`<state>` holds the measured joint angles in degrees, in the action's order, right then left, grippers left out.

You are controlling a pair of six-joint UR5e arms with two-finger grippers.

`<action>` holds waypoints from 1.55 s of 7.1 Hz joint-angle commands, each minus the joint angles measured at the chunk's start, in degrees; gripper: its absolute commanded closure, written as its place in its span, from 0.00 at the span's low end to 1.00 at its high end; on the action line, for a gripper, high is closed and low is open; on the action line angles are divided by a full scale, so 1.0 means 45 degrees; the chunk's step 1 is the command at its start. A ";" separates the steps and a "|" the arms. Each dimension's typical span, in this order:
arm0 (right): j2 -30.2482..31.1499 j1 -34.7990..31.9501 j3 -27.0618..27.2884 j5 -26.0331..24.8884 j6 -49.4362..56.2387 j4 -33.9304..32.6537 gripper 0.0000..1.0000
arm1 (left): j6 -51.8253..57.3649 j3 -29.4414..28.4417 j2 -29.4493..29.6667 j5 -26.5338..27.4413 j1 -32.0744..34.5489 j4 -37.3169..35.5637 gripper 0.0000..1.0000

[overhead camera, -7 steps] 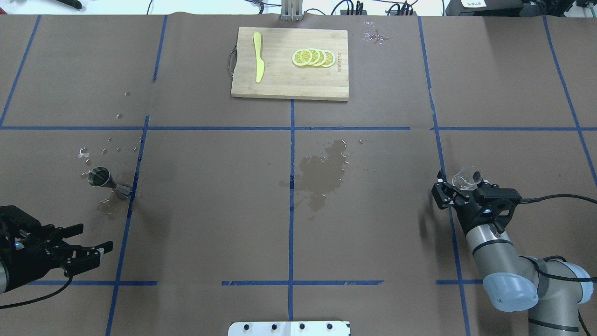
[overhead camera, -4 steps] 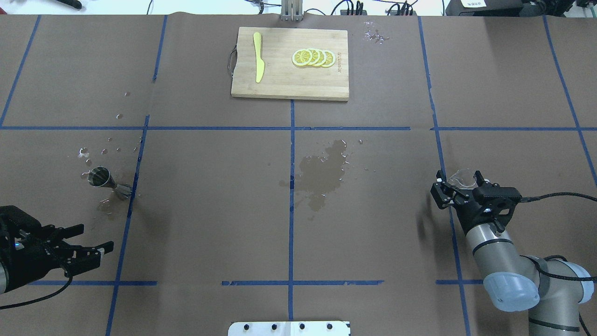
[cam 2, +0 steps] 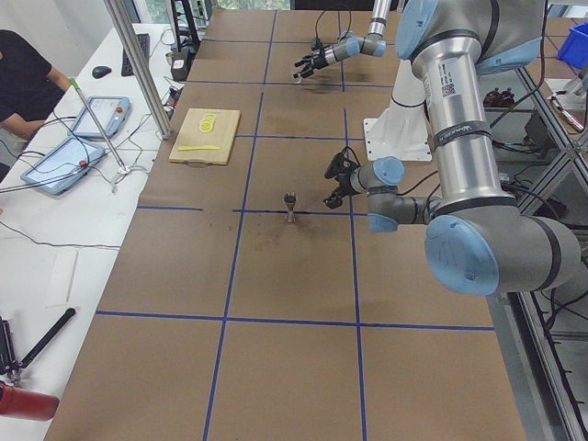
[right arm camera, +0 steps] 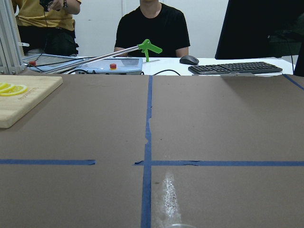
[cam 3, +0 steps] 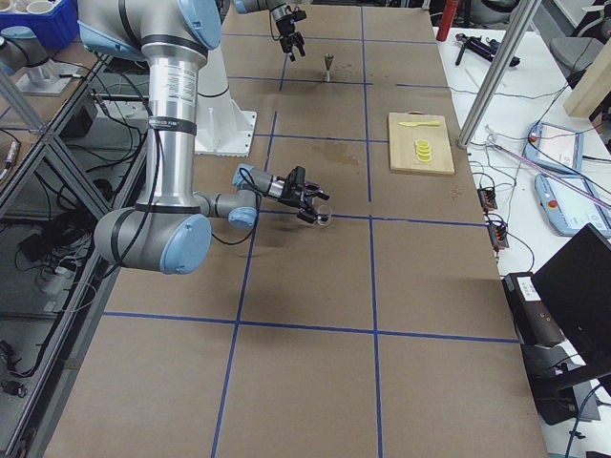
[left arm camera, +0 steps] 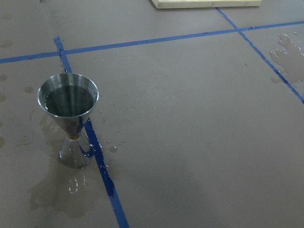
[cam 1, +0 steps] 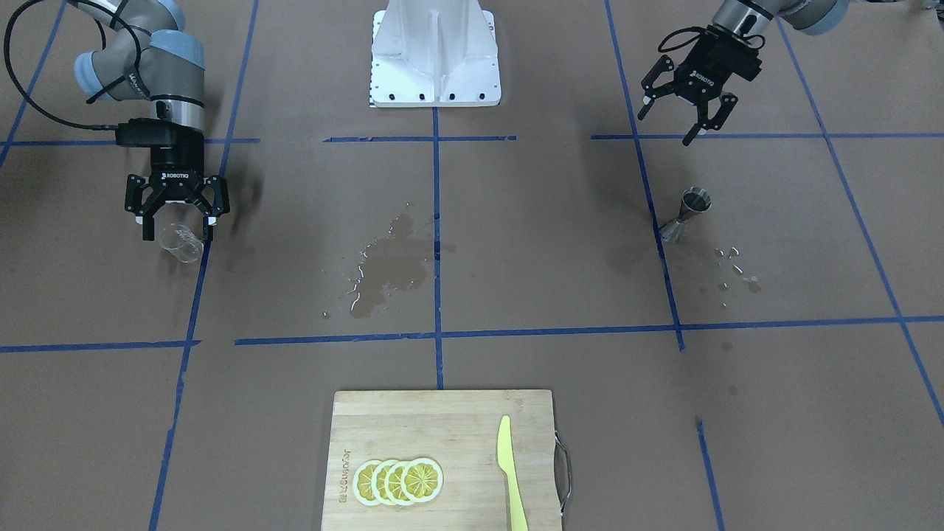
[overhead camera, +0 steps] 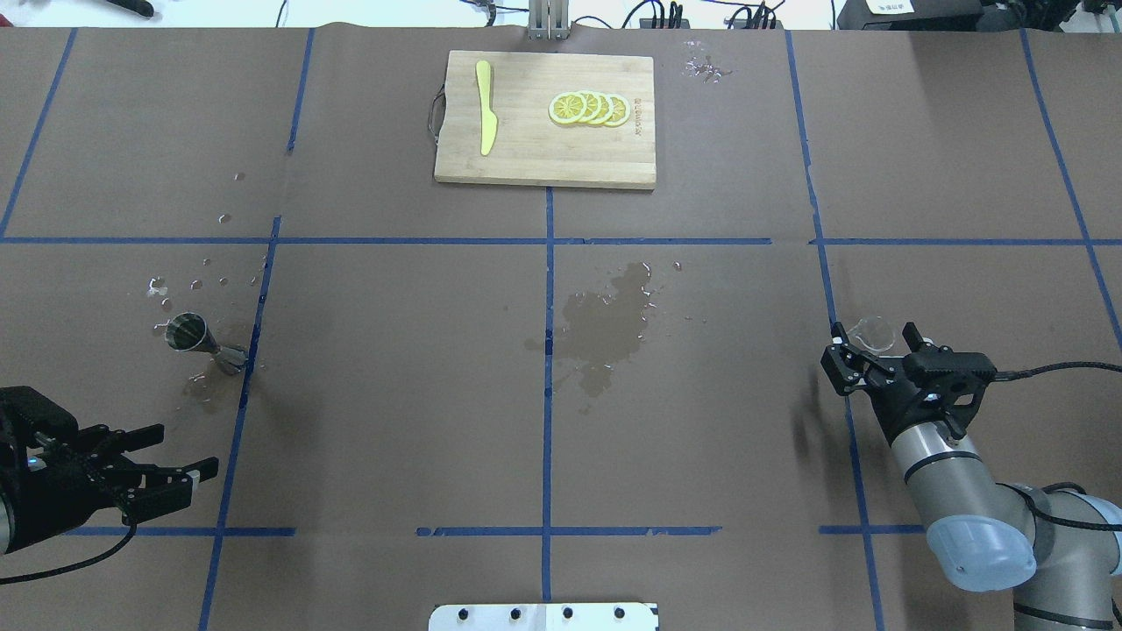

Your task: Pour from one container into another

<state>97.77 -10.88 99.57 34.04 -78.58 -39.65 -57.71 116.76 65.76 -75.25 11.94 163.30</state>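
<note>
Brown paper-covered table gridded with blue tape; bamboo cutting board at far edge, wet patch mid-table, metal jigger upright among droplets on robot's left.

- Bright, even light from above; the brown table is uniformly lit from edge to edge.
- A soft, faint shadow lies beside the right arm.
- Glints show on the wet patch near the table's centre and on the metal jigger.
- The glass cup rim is blurred at the bottom edge of the right wrist view.
</note>
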 commanded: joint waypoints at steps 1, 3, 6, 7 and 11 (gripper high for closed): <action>0.0480 0.0850 0.0450 0.0112 -0.0019 -0.0016 0.00 | -0.0007 0.0398 -0.0003 -0.0790 0.0158 -0.0174 0.00; 0.1992 0.1730 0.1576 0.1122 -0.0097 0.0003 0.00 | -0.0026 0.1937 0.0035 -0.1828 0.0781 -0.2102 0.00; 0.4403 0.1792 0.4350 0.4573 -0.0097 -0.0152 0.00 | -0.0007 0.2098 0.0462 -0.3580 0.1929 -0.2787 0.00; 0.5064 0.1753 0.5266 0.5629 -0.0097 -0.0249 0.00 | 0.0052 0.2447 0.1335 -0.5349 0.3464 -0.4611 0.00; 0.6653 0.0241 0.7865 0.9627 0.0039 -0.1664 0.00 | 0.3707 0.3994 0.4221 -0.7998 0.7289 -1.1797 0.00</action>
<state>127.13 -5.45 131.61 70.22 -78.78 -42.90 -48.28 133.87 78.78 -108.17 37.25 120.76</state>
